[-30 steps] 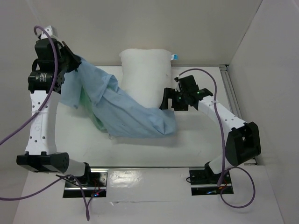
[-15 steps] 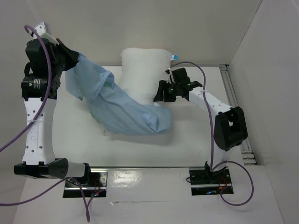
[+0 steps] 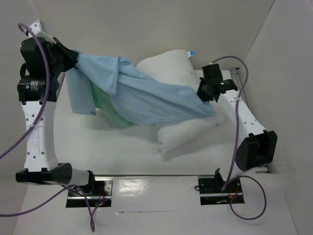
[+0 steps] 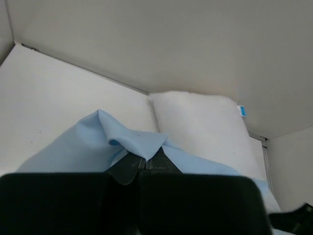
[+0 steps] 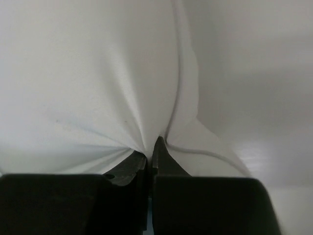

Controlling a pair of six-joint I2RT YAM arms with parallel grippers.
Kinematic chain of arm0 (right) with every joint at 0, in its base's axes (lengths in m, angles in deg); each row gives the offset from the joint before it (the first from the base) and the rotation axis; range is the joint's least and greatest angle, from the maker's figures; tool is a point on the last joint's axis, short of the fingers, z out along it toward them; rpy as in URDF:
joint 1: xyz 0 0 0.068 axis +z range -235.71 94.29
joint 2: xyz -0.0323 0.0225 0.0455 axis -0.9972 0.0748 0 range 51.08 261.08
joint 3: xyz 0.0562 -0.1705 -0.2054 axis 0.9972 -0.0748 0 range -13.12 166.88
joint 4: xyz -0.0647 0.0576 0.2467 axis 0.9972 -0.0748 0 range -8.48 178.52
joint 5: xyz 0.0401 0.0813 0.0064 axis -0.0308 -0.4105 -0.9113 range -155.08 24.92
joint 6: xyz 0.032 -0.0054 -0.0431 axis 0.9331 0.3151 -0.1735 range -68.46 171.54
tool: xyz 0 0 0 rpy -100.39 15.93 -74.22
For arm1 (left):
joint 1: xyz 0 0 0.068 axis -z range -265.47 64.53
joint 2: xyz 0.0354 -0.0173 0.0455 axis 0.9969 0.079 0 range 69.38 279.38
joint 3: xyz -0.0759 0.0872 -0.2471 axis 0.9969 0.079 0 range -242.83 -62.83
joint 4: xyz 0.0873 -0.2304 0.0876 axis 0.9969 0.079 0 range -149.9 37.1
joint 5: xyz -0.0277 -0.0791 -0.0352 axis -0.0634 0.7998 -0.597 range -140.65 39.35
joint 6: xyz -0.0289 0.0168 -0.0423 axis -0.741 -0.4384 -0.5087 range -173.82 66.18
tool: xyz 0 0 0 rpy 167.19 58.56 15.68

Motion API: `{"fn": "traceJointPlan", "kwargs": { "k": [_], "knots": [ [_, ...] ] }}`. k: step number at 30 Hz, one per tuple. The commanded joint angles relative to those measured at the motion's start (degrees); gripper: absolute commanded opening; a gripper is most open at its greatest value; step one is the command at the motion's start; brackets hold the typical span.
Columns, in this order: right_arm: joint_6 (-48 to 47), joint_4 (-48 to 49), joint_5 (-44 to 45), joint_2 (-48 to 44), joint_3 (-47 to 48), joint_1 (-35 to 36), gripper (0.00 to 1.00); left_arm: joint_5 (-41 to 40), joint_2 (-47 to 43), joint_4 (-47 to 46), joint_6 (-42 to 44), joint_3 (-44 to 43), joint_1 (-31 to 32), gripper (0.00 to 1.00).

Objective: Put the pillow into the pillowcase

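Viewing the top camera first: the left gripper (image 3: 67, 55) was raised at 10 o'clock and clenched on an edge of the pillowcase (image 3: 151, 100), probably to hang the cloth clear of the table (image 3: 83, 147) so its mouth could drop open. The cloth ran as a stretched pale-blue band toward 2 o'clock, with some of its sea-green face showing beneath at 8 o'clock. It was draped over the pillow (image 3: 186, 132), which lay diagonally on the table from 1 o'clock to 6 o'clock. Whether any part of the pillow had entered the case could not be told. The right gripper (image 3: 202, 94) sat at 2 o'clock, where the band ended against the pillow. Left wrist camera: the gripper (image 4: 145, 164) was closed, with a fold of the pillowcase (image 4: 98, 139) bunched between the tips and the pillow (image 4: 200, 122) beyond at 1 o'clock. Right wrist camera: the gripper (image 5: 150, 155) was pinched tight on a pucker of the pillow (image 5: 88, 88), creases radiating from the nip, so it held white fabric rather than blue. Judgement: this pinch served to drag the pillow to the right, away from the held edge of the pillowcase.
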Motion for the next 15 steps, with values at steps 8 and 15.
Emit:
{"fn": "traceJointPlan", "kwargs": {
  "k": [8, 15],
  "knots": [
    [-2.21, -9.51, 18.73, -8.39, -6.27, -11.78, 0.00, 8.66, 3.39, -3.00, -5.46, 0.00, -8.16, 0.00],
    [-4.40, -11.09, 18.82, -4.08, 2.24, -9.26, 0.70, 15.10, 5.68, -3.62, -5.46, 6.58, -8.68, 0.00]
  ]
}}
